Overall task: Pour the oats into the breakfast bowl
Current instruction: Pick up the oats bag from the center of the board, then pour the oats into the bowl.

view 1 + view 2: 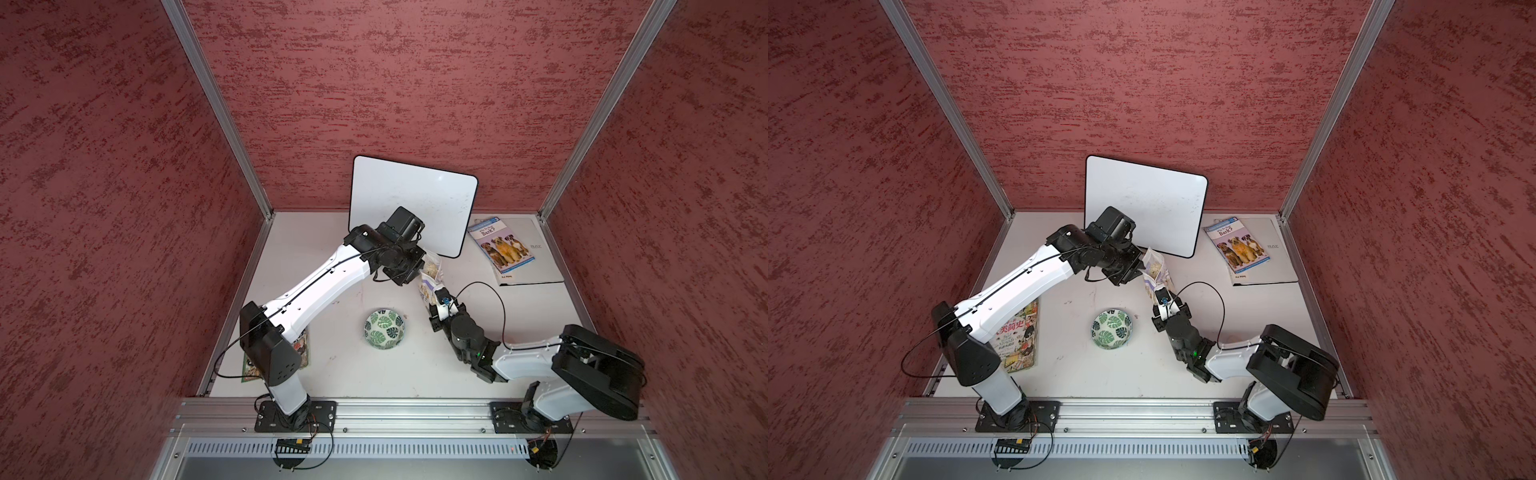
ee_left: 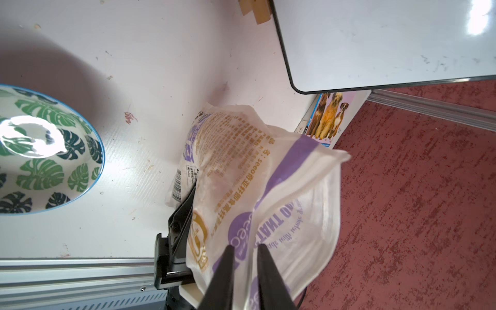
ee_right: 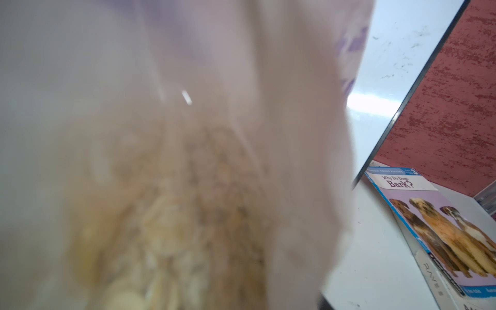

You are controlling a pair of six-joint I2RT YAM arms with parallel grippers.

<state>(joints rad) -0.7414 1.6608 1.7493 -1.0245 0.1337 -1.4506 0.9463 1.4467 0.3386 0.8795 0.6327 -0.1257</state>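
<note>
One oats pouch (image 1: 430, 274) | right gripper (image 1: 437, 300) clamps it; left gripper (image 2: 245, 257) grip I cannot tell | risk: floppy pouch spills beside breakfast bowl (image 1: 384, 329)

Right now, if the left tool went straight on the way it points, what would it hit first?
The oat pouch. The left tool points straight at its printed face, tips slightly parted; how close they are is hard to judge.

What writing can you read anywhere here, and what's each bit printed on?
"Why Do Dogs Bark?": dog book cover
"seeo": oat pouch; its fine print is too small to read
"RAY": grey folder under that book
Magazine: large Chinese title, partly hidden by the arm
</note>
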